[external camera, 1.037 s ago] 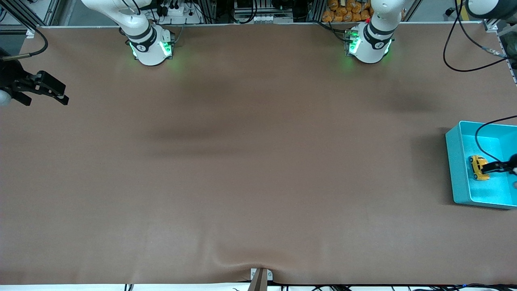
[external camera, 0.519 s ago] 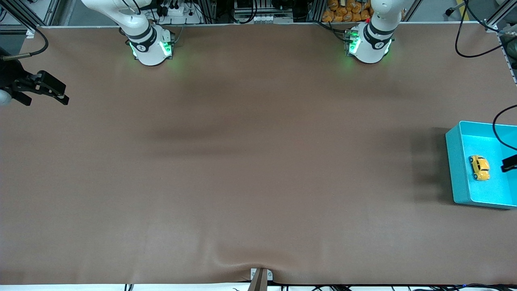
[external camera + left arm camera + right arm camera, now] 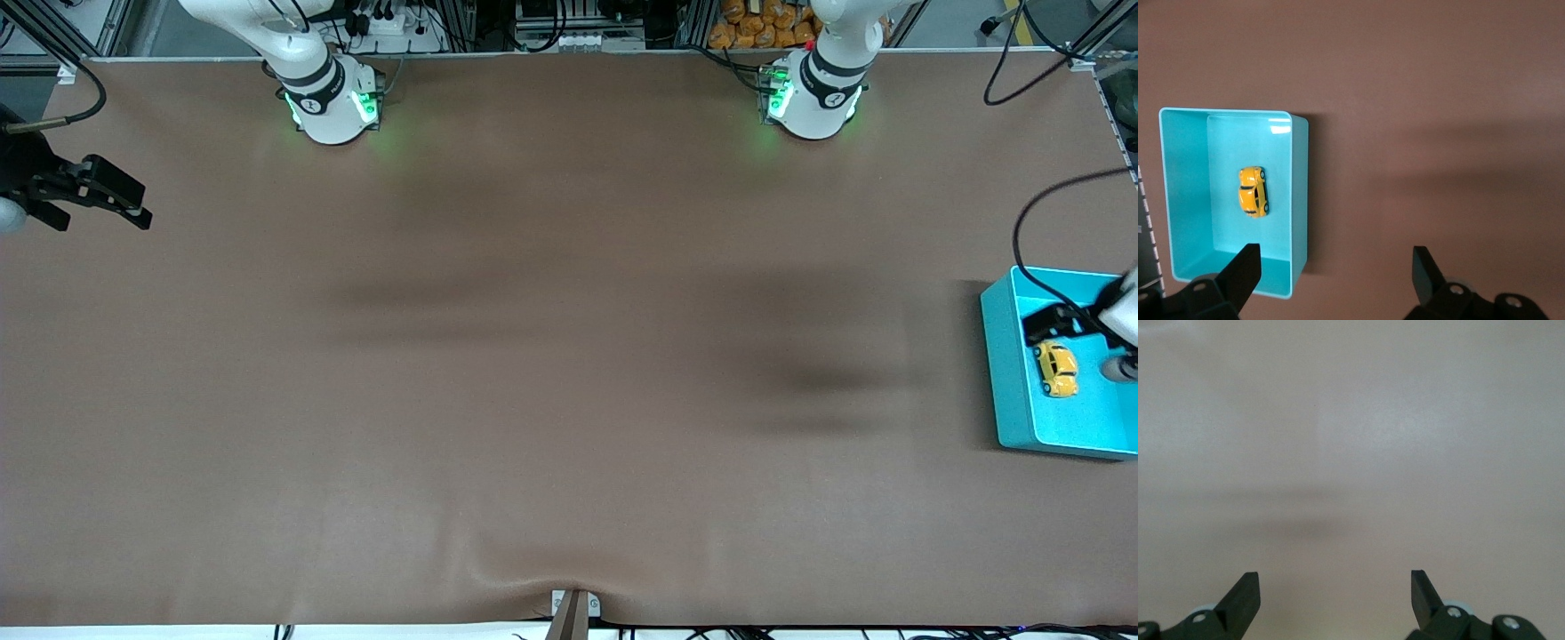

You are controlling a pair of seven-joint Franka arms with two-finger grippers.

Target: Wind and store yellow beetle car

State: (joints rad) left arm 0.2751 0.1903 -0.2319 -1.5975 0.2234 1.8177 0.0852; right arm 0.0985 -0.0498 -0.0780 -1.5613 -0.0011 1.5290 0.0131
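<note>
Car (image 3: 1056, 368) lies free in bin (image 3: 1010, 373), one of each. We see left gripper (image 3: 1049, 322), let go since a second ago, spread above bin; right gripper (image 3: 93, 197) waits, spread, over table (image 3: 533, 356) edge.

Left gripper (image 3: 1049, 324) off the yellow beetle car (image 3: 1056, 368), fingers apart, risen over the bin (image 3: 1009, 373).

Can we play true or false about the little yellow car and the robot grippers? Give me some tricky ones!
1. The yellow beetle car sits inside the turquoise bin. True.
2. The left gripper is squeezing the car. False: it is open and above the bin, not touching the car.
3. The right gripper is over the bin too. False: it waits at the right arm's end of the table.
4. The right gripper is open. True.
</note>
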